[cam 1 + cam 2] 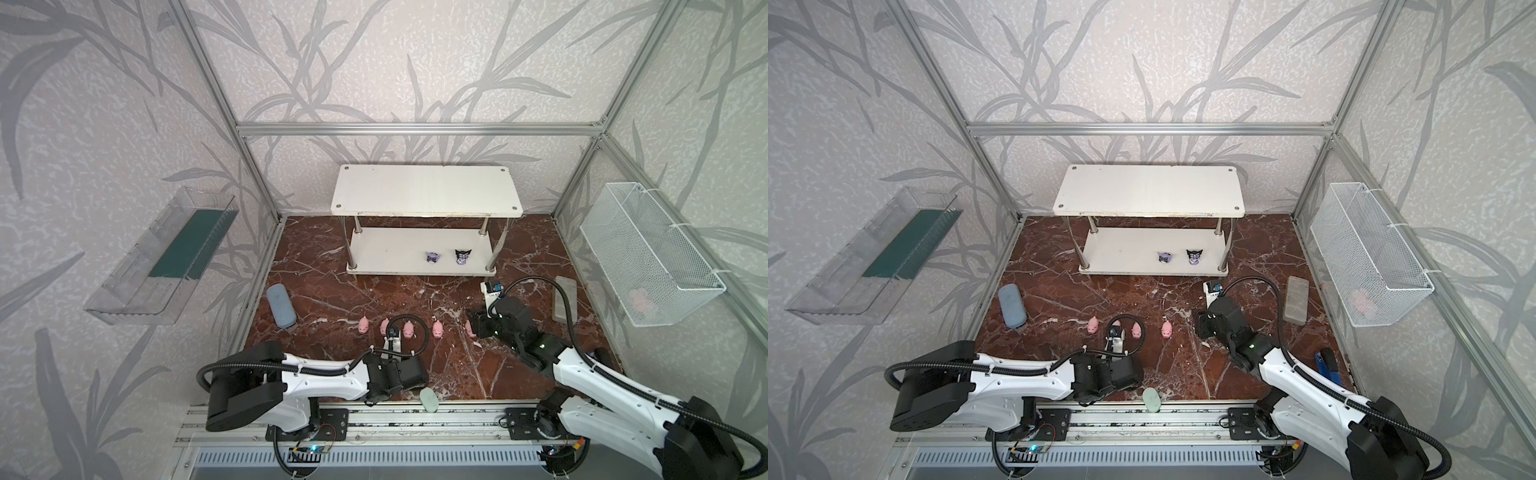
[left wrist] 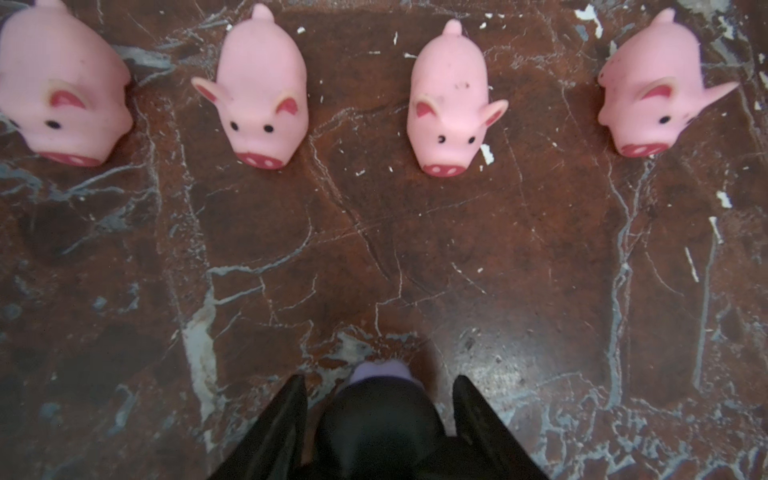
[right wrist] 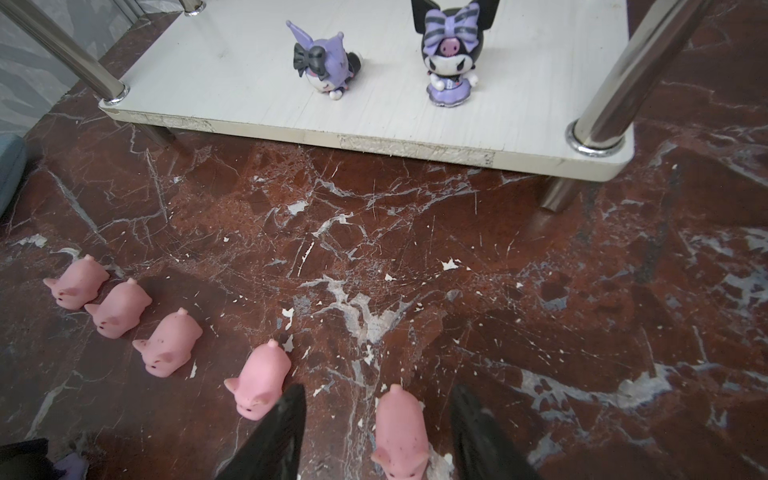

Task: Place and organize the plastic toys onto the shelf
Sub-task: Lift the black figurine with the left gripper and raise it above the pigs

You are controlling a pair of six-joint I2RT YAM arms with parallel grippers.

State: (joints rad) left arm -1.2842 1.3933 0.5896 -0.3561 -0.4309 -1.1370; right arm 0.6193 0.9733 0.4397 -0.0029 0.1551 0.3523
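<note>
Several pink pigs stand in a row on the marble floor; the leftmost pig shows in both top views. My right gripper is open astride the rightmost pig, with floor showing on both sides of it. My left gripper is low, in front of the row. Its fingers flank a black-and-purple figurine, and a slim gap shows on one side. On the lower board of the white shelf, one figurine lies tipped and another stands upright. The top board is bare.
A grey-blue pad lies at the left, a pale green oval at the front edge, a grey block at the right. A wire basket and a clear tray hang on the side walls. A blue tool lies near the right arm.
</note>
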